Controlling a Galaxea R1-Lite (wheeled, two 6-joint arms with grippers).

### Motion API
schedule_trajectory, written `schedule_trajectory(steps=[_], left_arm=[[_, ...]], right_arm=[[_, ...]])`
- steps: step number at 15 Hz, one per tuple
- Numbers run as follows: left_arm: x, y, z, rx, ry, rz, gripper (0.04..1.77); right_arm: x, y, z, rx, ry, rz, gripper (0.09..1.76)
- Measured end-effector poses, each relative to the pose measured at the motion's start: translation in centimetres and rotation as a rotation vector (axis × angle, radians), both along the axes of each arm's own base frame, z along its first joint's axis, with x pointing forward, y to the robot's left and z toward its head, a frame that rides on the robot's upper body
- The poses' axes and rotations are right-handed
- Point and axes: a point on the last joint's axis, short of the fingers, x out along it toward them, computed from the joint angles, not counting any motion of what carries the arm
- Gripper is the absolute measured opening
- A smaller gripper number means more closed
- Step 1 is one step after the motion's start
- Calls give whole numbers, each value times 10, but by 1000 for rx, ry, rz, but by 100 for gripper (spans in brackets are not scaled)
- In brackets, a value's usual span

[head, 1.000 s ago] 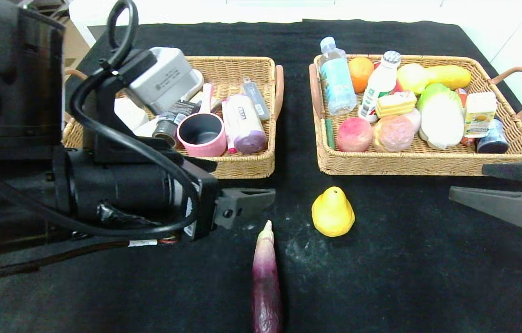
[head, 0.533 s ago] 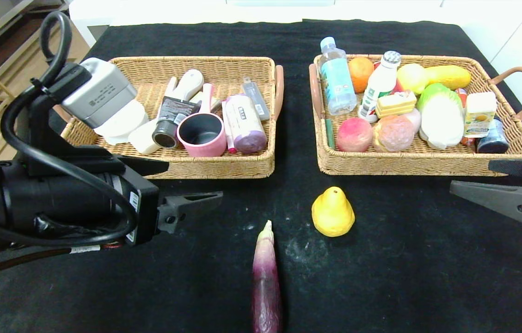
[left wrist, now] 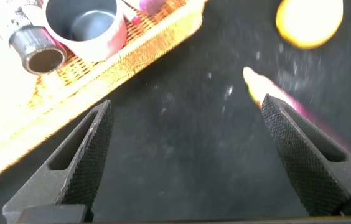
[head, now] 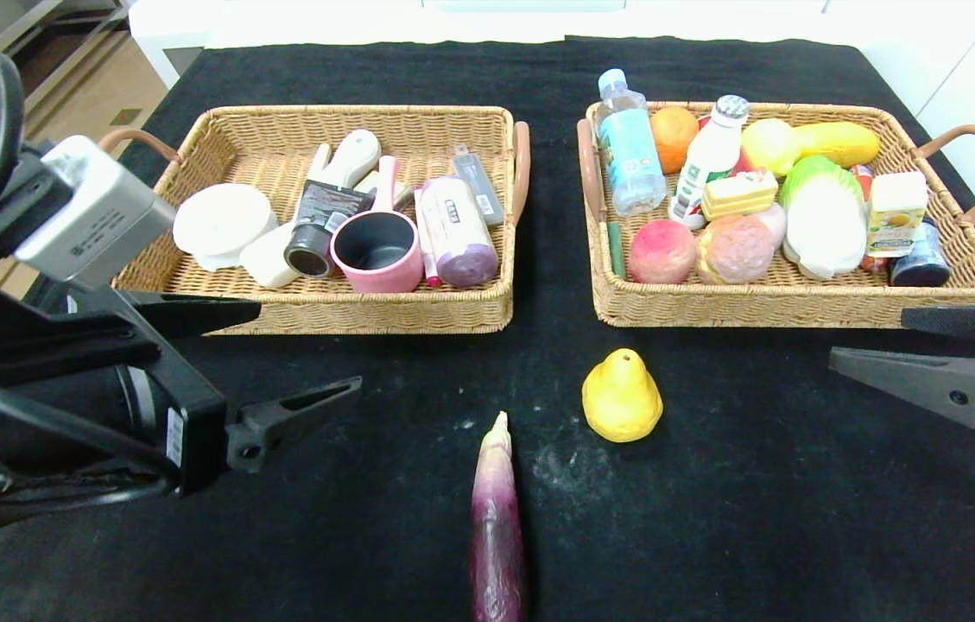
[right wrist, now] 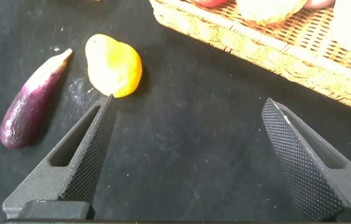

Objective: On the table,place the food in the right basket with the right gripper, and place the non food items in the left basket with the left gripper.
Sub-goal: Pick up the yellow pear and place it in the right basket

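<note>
A yellow pear (head: pixel 622 397) and a purple eggplant (head: pixel 497 518) lie on the black table (head: pixel 755 484) in front of the baskets. My right gripper (head: pixel 871 339) is open and empty at the right edge, in front of the right basket (head: pixel 755 311). Its wrist view shows the pear (right wrist: pixel 114 65) and eggplant (right wrist: pixel 32 102) beyond its fingers. The yellow carton (head: pixel 897 212) stands in that basket; the red can is mostly hidden. My left gripper (head: pixel 307 345) is open and empty in front of the left basket (head: pixel 366 318). That basket holds the white disc (head: pixel 219 220) and black tube (head: pixel 319 220).
The left basket also holds a pink mug (head: pixel 376 250) and toiletries. The right basket is crowded with bottles, fruit and a cabbage (head: pixel 824 216). A dark gap separates the baskets. White walls border the table's far and right sides.
My left arm has drawn back to the left and toward me, away from the left basket, uncovering the white disc. The right gripper has barely moved.
</note>
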Motion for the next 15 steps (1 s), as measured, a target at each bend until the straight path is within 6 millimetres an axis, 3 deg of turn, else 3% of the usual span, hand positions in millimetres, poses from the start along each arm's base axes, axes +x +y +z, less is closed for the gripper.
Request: schedule_trajectory(steps=[5, 15], left_arm=[[-15, 8, -2, 11, -27, -45, 172], [-20, 10, -11, 51, -26, -60, 172]], right_arm=[[4, 1, -3, -7, 15, 1, 171], [1, 11, -10, -47, -31, 4, 171]])
